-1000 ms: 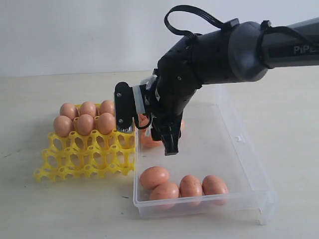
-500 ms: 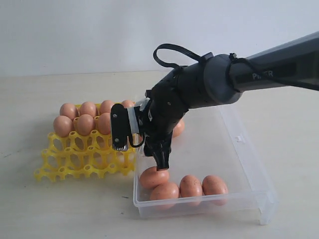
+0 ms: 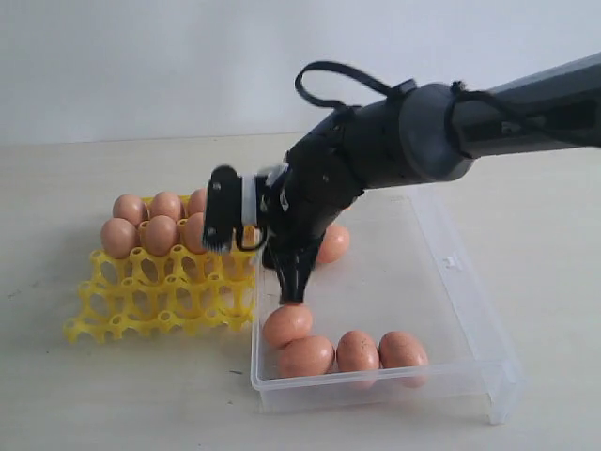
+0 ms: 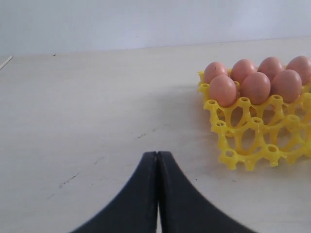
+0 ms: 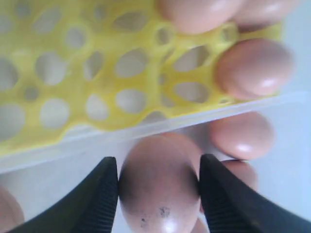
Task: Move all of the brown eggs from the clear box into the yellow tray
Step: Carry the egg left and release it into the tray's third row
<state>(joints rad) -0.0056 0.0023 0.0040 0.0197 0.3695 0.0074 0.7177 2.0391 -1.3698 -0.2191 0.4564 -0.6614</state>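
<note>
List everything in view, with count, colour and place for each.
brown eggs in tray: seven, orange-brown, rear two rows of cups.
brown eggs in box: five visible, orange-brown, four by the near wall, one farther back.
yellow tray: one, yellow, beside the box.
clear box: one, transparent, on the table.
table: one, pale beige.
left pincer: black, shut, over bare table.
right pincer: black, fingers flanking one box egg.
</note>
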